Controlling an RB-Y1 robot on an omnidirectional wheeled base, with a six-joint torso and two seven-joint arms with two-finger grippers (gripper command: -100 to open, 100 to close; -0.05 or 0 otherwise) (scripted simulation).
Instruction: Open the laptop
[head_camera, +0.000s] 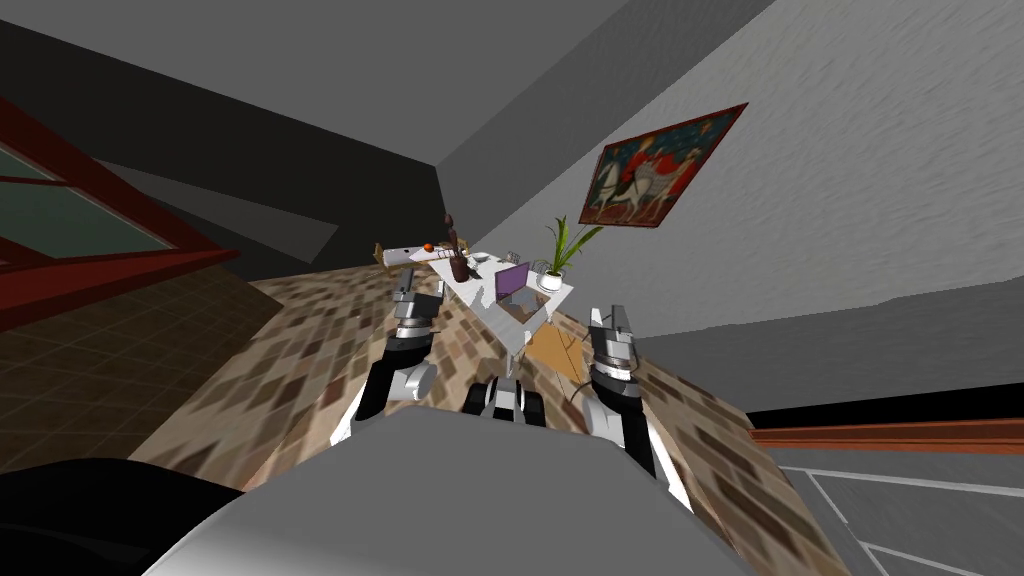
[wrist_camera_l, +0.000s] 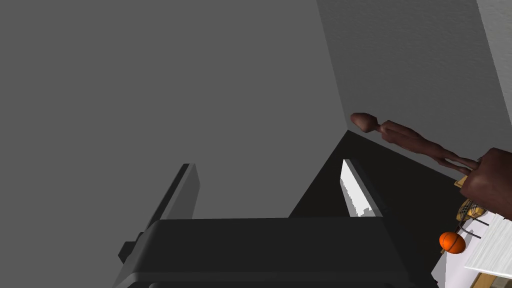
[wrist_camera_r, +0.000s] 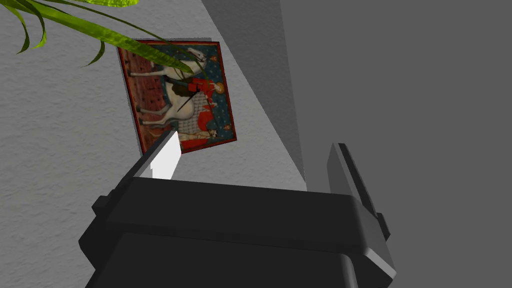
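Note:
The laptop (head_camera: 512, 281) stands on a small white table (head_camera: 478, 298) ahead of me, across the patterned floor, with its purple panel raised upright. Both arms are held up in front of my chest, well short of the table. My left gripper (head_camera: 408, 278) is open with nothing between its fingers, and it points past the table's left end (wrist_camera_l: 266, 163). My right gripper (head_camera: 609, 318) is open and empty too, aimed up at the wall right of the table (wrist_camera_r: 255, 139).
On the table are a brown vase (head_camera: 458, 262) (wrist_camera_l: 492, 182) with dark stems and a potted plant (head_camera: 556, 262); an orange ball is on the bed behind the table. A tan seat (head_camera: 555, 350) stands before the table. A painting (head_camera: 660, 170) hangs on the right wall.

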